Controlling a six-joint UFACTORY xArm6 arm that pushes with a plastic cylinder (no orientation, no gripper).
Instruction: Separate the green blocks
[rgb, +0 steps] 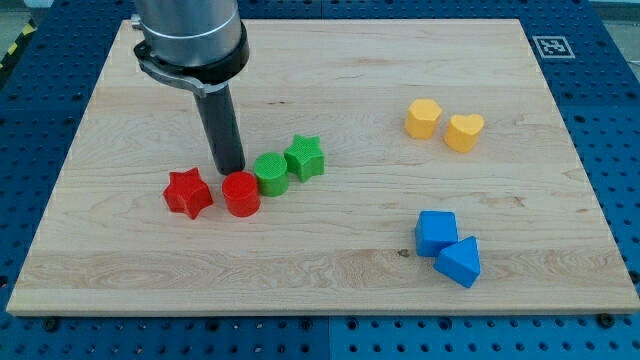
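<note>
1. A pale wooden desk (330, 270) lies on a blue perforated base, with a printed marker at its corner toward 1 o'clock.
2. I carry no hand that opens or shuts, only a straight dark rod; my tip (231, 172) rests on the desk left of the board's centre.
3. The green cylinder (270, 173) sits just at 3 o'clock of my tip, very near it. The green star (305, 157) touches that cylinder on its far side, toward 2 o'clock.
4. So the green pair's long axis runs from 8 o'clock to 2 o'clock, and I stand off its lower-left end, not at the seam between the two.
5. The red cylinder (241, 194) lies right at 5 o'clock of my tip, seemingly touching the green cylinder; the red star (188, 193) is at 8 o'clock.
6. My judgement: the greens are not yet parted, and a push along their axis would only shift both together, so I need the seam from the side.
</note>
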